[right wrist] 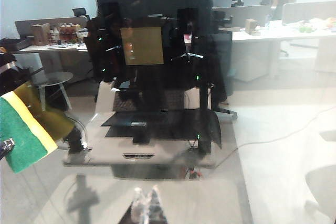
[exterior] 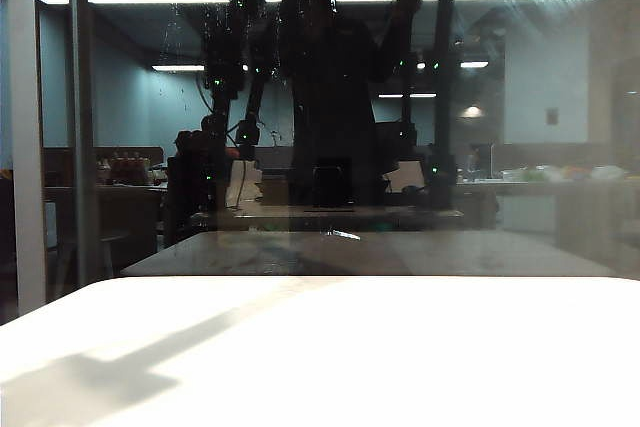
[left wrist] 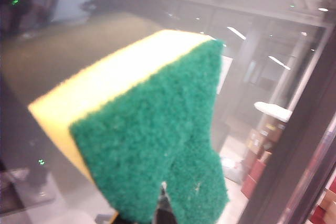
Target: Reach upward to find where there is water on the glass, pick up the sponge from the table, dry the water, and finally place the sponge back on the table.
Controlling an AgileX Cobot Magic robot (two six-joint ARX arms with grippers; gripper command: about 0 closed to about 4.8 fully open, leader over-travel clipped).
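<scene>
The left hand [left wrist: 139, 217] is clamped on the thick yellow foam sponge with a dark green scouring face [left wrist: 152, 129]; only a sliver of the hand shows under the sponge's lower edge in the left wrist view. The sponge is lifted off the plain white worktop [exterior: 400, 357] and held close before the large dark reflective glass pane [exterior: 330, 127], its green face toward the camera. The right wrist view catches the same sponge at its edge, with a dim mirror image beside it in the pane. Thin pale streaks and droplets of water [exterior: 212, 7] hang high on the glass. The right hand is shut and empty.
</scene>
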